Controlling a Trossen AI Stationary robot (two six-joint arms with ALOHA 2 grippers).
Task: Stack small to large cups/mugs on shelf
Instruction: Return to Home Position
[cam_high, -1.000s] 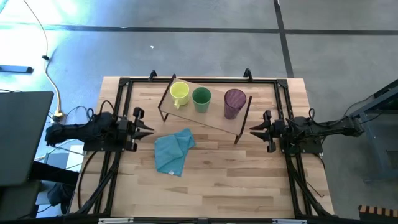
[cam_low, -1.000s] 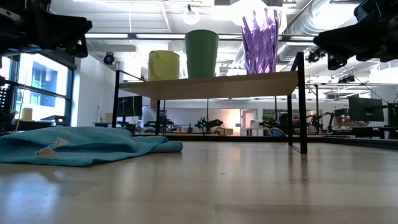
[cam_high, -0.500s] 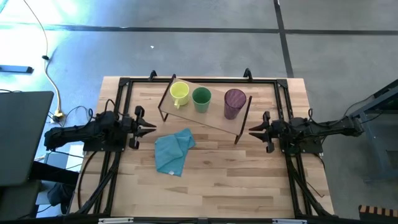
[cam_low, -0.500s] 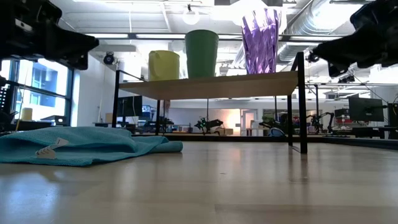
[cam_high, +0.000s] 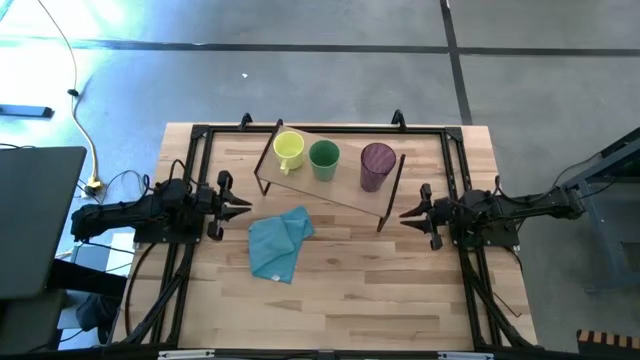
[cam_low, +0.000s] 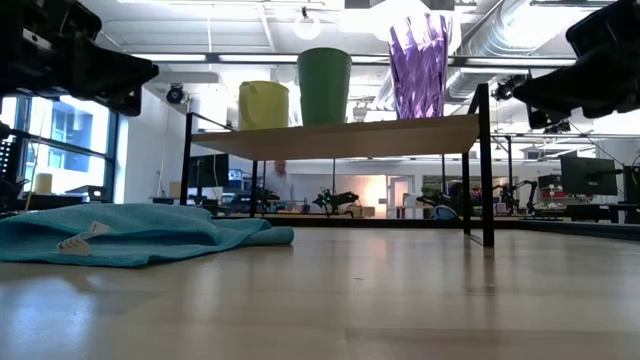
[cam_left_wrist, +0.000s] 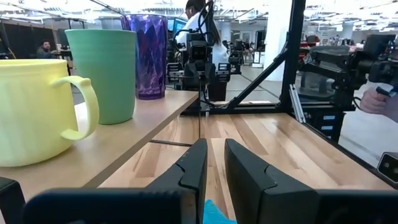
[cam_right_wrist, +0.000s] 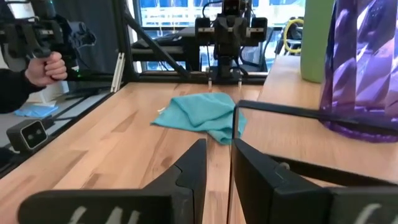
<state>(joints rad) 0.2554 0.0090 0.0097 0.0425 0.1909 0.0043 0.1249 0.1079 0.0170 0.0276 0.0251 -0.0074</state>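
On the shelf the cups stand in a row on their bases: a yellow mug, a green cup and a purple tumbler. The low view shows the same row: mug, cup, tumbler. My left gripper hovers level at the shelf's left end, shut but for a narrow slit, holding nothing. My right gripper hovers level at the shelf's right end, shut the same way and holding nothing.
A light blue cloth lies crumpled on the table in front of the shelf, nearer my left gripper. Black frame rails run along the table's left, right and far sides. A person's hand with a device shows beyond the table.
My left gripper has swung a little toward the far edge and the shelf, and rolled slightly. My right gripper has tipped its fingers down to level and sunk slightly. The cups, the shelf and the cloth have stayed where they were.
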